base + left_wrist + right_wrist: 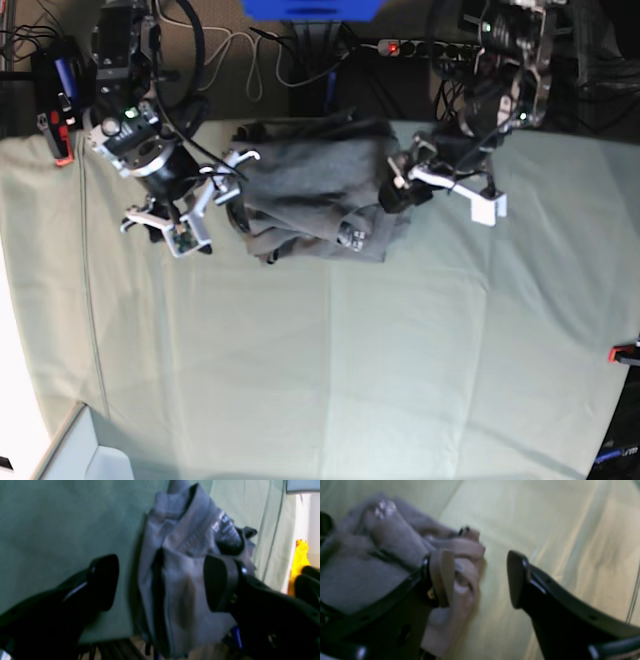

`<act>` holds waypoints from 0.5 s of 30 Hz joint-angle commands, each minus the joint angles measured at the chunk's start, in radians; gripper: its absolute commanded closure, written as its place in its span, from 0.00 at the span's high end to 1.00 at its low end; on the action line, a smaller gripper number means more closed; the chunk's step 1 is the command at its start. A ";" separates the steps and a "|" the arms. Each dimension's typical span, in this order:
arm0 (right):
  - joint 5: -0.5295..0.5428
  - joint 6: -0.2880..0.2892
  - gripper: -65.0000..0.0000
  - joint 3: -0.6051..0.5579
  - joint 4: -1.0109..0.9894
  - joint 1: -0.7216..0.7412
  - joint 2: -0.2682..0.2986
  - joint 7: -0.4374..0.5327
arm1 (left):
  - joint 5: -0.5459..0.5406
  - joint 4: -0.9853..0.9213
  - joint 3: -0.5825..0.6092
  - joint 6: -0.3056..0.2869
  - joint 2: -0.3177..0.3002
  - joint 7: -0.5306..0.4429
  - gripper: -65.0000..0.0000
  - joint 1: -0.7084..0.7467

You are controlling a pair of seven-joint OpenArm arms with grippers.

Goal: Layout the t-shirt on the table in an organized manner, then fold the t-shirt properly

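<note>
A red clamp [62,158] sits at the far left edge of the table [330,360], which is covered in pale green cloth. Next comes the right gripper [222,188]. Its two black fingers [440,577] are spread wide apart and hold nothing. One finger lies over the edge of the t-shirt [315,190]. The grey t-shirt is in a crumpled heap near the back of the table, between both arms. A small white print [223,526] shows near its dark neck. The left gripper [395,192] is by the t-shirt's other side. Its fingers [218,582] are spread wide too, with the heap showing between them, not pinched.
</note>
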 commanded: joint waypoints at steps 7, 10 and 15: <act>0.012 -0.006 0.52 0.000 0.042 -0.026 0.002 0.017 | -0.014 -0.098 0.148 -0.007 -0.005 -0.017 0.78 -0.086; 0.011 -0.006 0.52 0.002 0.042 -0.029 0.004 0.017 | -0.009 -0.136 0.206 -0.012 -0.005 -0.017 0.78 -0.123; 0.008 -0.006 0.52 0.002 0.057 -0.041 0.007 0.017 | -0.008 -0.242 0.254 -0.013 -0.005 -0.012 0.48 -0.187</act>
